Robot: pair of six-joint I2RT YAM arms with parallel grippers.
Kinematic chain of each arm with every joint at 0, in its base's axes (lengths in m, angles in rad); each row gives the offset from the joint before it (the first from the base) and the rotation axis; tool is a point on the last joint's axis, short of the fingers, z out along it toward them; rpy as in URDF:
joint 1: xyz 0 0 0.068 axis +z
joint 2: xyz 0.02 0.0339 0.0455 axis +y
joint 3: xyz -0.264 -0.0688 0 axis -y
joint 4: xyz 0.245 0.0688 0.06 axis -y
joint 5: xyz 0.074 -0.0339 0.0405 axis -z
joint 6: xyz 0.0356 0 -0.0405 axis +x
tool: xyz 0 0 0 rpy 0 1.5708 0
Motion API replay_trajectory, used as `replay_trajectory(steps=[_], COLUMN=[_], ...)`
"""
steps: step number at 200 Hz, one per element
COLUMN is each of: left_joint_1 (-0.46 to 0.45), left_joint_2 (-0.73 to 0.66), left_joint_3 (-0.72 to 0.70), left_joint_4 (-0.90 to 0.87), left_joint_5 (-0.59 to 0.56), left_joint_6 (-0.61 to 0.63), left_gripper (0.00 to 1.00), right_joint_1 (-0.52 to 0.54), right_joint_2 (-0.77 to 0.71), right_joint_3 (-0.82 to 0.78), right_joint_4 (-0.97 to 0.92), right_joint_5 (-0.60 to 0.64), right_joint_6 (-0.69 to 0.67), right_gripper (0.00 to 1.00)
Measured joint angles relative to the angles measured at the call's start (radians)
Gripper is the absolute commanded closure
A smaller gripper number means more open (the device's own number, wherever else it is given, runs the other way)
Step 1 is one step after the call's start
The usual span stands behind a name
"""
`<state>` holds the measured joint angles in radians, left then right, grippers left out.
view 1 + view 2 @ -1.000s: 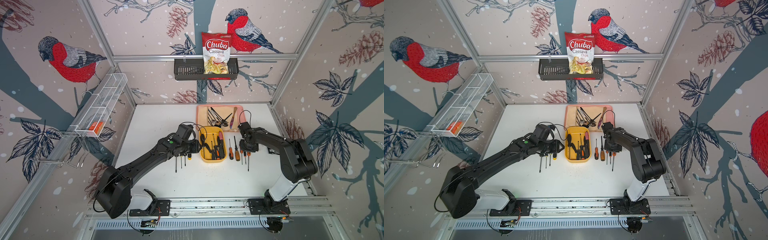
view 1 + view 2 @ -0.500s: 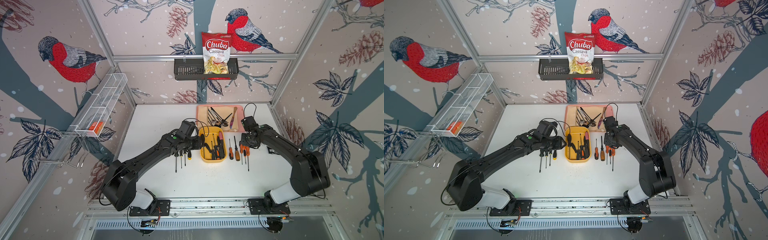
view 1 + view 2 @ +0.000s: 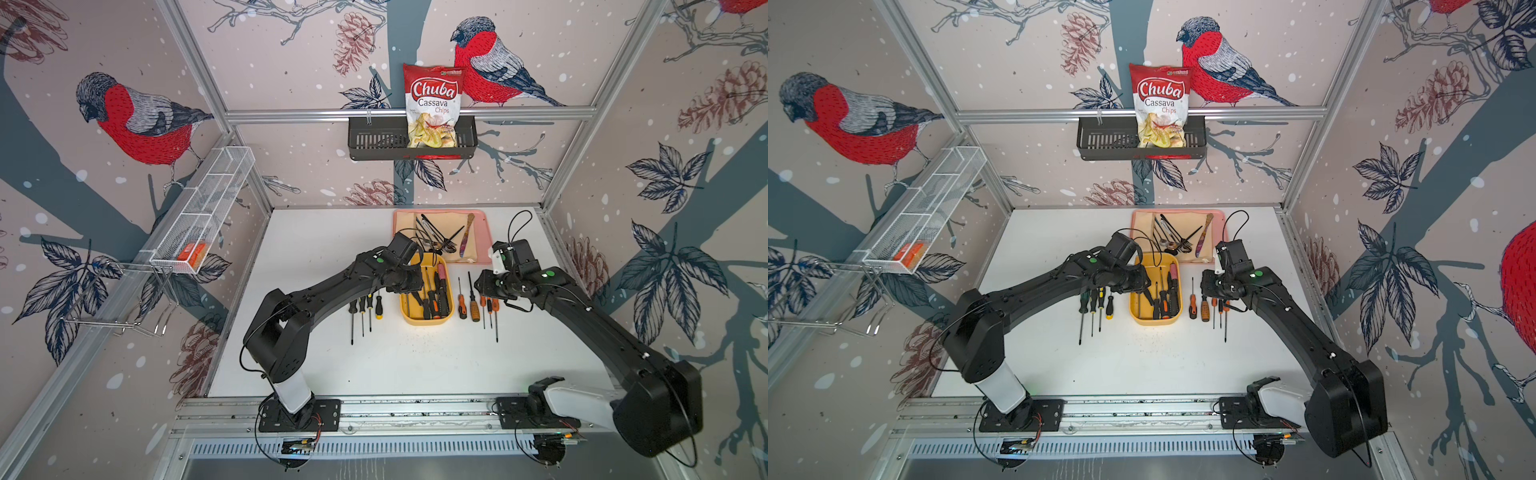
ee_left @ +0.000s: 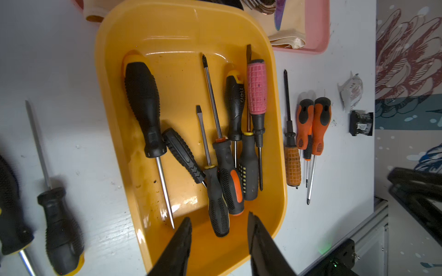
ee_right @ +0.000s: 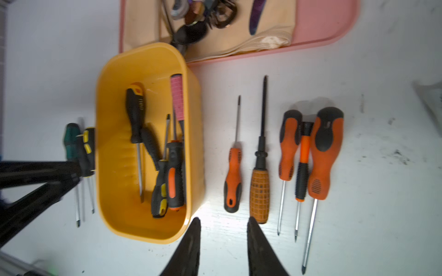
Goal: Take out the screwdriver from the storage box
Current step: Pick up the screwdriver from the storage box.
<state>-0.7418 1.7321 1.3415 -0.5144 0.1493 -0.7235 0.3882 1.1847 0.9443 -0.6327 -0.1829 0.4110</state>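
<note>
Overhead view of a white table (image 3: 316, 257) inside a booth papered with red birds. The storage box (image 3: 426, 321), a mustard-yellow tub, is sitting at the centre of the frame in both top views, just below a pink tray (image 3: 482, 224). Several screwdrivers are lying in it in a loose pile: a black-and-yellow screwdriver (image 4: 143, 105), a pink-handled screwdriver (image 4: 256, 88) and a black-and-orange screwdriver (image 4: 230, 184). A left row of screwdrivers (image 3: 378, 307) and a right row of screwdrivers (image 3: 473, 307) are lying on the table to either side of the box (out already, by the look of it).

I am hovering my left gripper (image 4: 218, 216) above the box, its fingers partly apart and holding nothing. A slim black handle (image 4: 215, 203) is showing through the gap in the wrist view. My right gripper (image 5: 224, 218) is hanging just right of the box in the top views, fingers likewise partly spread and empty.

I judge that I am reaching in and choosing a target. The next move calls for lowering the left fingers astride one handle, avoiding its crossed neighbours, closing, then lifting clear of the low wall.
</note>
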Motion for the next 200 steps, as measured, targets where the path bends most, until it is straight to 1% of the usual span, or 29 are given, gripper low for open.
replay_trajectory(steps=[38,69,103,134,200], left_joint_1=[-0.024,-0.044,-0.056,-0.060,-0.067], left_joint_2=[0.091,0.148,0.203,0.247,0.325], left_joint_3=[0.054,0.079,0.099,0.111,0.152], left_joint_4=[-0.034,-0.061,-0.074,-0.076,-0.078], left_joint_5=[-0.046,-0.079,-0.117,-0.151,-0.176], left_joint_6=[-0.068,-0.119,-0.173,-0.216,-0.238], left_gripper=[0.59,0.59,0.59,0.61,0.64], right_joint_1=[0.010,0.034,0.039,0.042,0.043], right_joint_2=[-0.090,-0.130,-0.150,-0.167,-0.179], right_joint_3=[-0.070,-0.100,-0.112,-0.127,-0.147], right_joint_4=[0.068,0.101,0.109,0.113,0.123], right_joint_5=[-0.167,-0.236,-0.258,-0.264,-0.267], right_joint_6=[-0.004,-0.004,-0.013,-0.013,-0.012], right_gripper=[0.62,0.61,0.61,0.61,0.61])
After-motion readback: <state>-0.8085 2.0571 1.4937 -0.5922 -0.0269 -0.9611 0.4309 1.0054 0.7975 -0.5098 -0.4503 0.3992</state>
